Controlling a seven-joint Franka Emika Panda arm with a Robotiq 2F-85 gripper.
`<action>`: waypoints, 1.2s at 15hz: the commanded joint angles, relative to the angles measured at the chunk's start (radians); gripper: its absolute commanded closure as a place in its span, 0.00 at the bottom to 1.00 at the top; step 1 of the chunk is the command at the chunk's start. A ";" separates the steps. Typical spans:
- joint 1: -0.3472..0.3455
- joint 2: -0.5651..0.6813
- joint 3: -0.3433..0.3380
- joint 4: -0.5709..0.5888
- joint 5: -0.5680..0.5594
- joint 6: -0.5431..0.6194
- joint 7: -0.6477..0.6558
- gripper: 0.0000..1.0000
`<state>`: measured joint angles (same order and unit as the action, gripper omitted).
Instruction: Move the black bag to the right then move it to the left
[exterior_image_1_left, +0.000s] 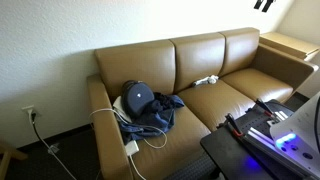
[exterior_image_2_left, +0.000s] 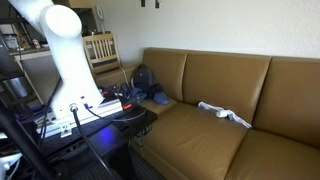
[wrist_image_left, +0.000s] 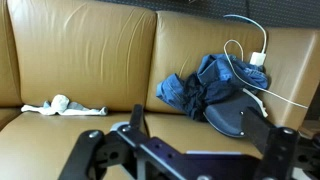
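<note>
The black bag (exterior_image_1_left: 138, 97) lies on the end seat of a tan leather couch (exterior_image_1_left: 200, 55), with a blue garment (exterior_image_1_left: 160, 112) bunched against it. It also shows in an exterior view (exterior_image_2_left: 142, 77) at the couch's far end. In the wrist view the bag (wrist_image_left: 235, 115) sits right of centre, with the blue garment (wrist_image_left: 200, 85) partly over it. My gripper (wrist_image_left: 200, 132) is open and empty. It is held back from the couch, and its right finger stands in front of the bag's edge without touching it.
A white cable (exterior_image_1_left: 125, 125) with a charger (wrist_image_left: 258, 58) loops around the bag. A white cloth (wrist_image_left: 62, 105) lies on the middle cushion (exterior_image_2_left: 225, 113). A wooden side table (exterior_image_1_left: 290, 45) stands past the couch's other end. A wooden chair (exterior_image_2_left: 100, 50) stands behind the robot's table (exterior_image_2_left: 90, 118).
</note>
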<state>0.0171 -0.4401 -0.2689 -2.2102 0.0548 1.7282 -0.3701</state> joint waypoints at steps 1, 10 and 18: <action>-0.031 0.004 0.025 0.002 0.011 -0.002 -0.010 0.00; 0.125 0.261 0.264 0.003 0.235 0.056 0.064 0.00; 0.159 0.334 0.366 0.041 0.197 0.072 0.112 0.00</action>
<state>0.1958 -0.1374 0.0861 -2.1743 0.2570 1.8036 -0.2725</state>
